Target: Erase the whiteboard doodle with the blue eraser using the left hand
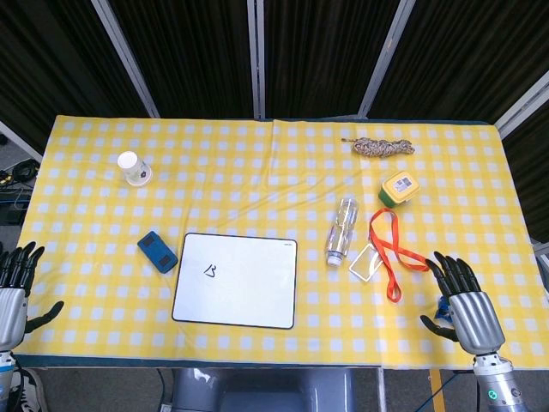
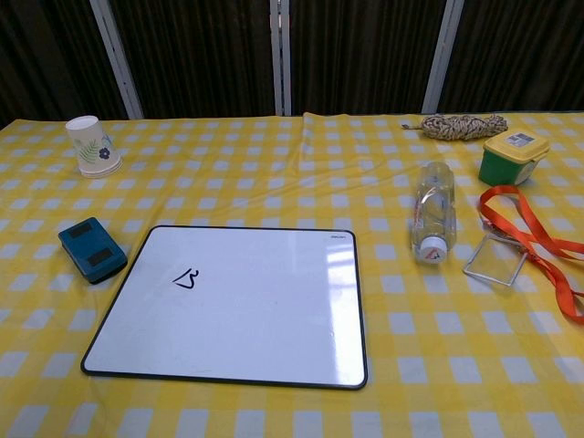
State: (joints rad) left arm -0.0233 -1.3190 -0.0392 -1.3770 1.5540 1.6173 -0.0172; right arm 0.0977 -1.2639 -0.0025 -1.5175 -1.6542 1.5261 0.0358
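Note:
The whiteboard (image 1: 238,280) (image 2: 233,305) lies flat near the table's front edge, with a small black doodle (image 1: 208,270) (image 2: 186,279) on its left part. The blue eraser (image 1: 158,251) (image 2: 91,250) rests on the cloth just left of the board. My left hand (image 1: 15,287) hangs open at the far left table edge, well away from the eraser, fingers spread. My right hand (image 1: 461,305) is open at the front right, holding nothing. Neither hand shows in the chest view.
A paper cup (image 1: 134,168) (image 2: 91,145) stands at the back left. Right of the board lie a plastic bottle (image 1: 341,229) (image 2: 433,215), a clear card holder (image 1: 365,261) with an orange lanyard (image 1: 393,249), a green-and-yellow box (image 1: 399,189) and a coiled rope (image 1: 383,147).

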